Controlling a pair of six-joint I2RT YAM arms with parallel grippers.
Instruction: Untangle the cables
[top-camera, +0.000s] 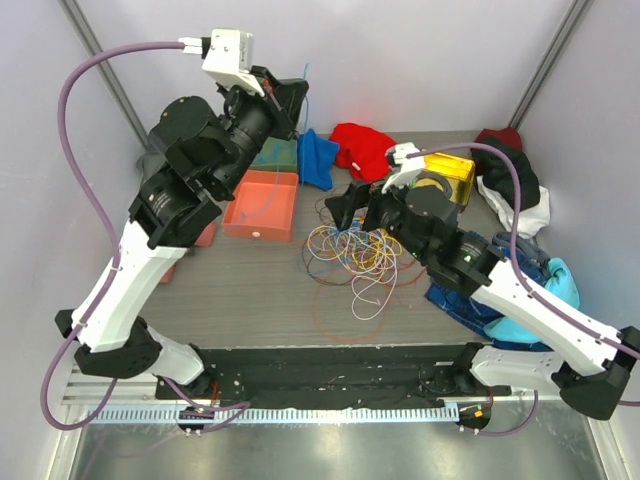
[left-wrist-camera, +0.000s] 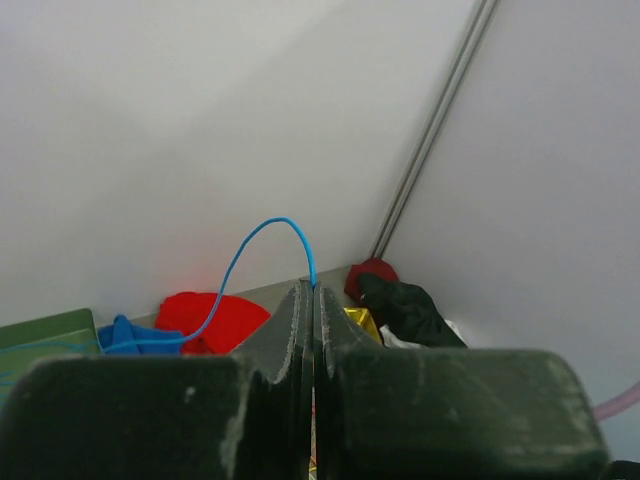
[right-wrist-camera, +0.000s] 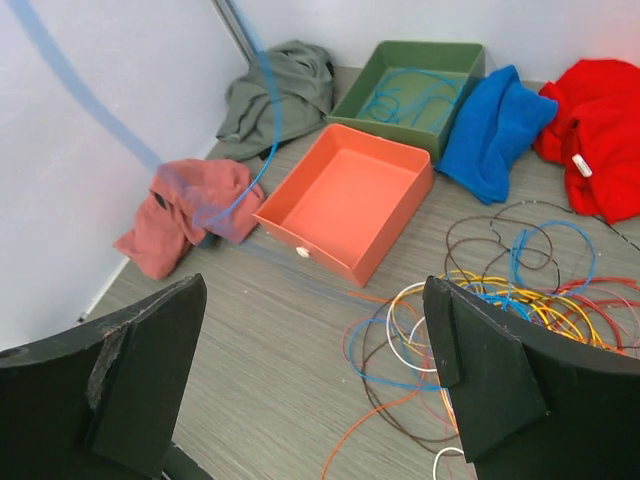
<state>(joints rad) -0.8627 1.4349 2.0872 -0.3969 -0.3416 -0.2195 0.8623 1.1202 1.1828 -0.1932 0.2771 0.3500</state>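
Note:
The cables (top-camera: 355, 250) lie as a loose tangle of blue, yellow, orange, red, white and dark brown loops mid-table, also at the right of the right wrist view (right-wrist-camera: 505, 295). My left gripper (top-camera: 297, 100) is raised high near the back wall, shut on one blue cable (left-wrist-camera: 268, 226) that arcs out of its fingertips (left-wrist-camera: 312, 292). That blue cable hangs in a loose loop in the air over the orange tray. My right gripper (top-camera: 345, 205) hovers above the tangle, open and holding nothing (right-wrist-camera: 312, 305).
An orange tray (top-camera: 262, 205) sits left of the tangle, the green box (top-camera: 272, 155) behind it. Blue cloth (top-camera: 318, 158), red cloth (top-camera: 362, 148) and a yellow box (top-camera: 450, 172) line the back. Pink cloth (right-wrist-camera: 190, 205) and grey cloth (right-wrist-camera: 280, 90) lie far left; more garments (top-camera: 515, 190) are piled right.

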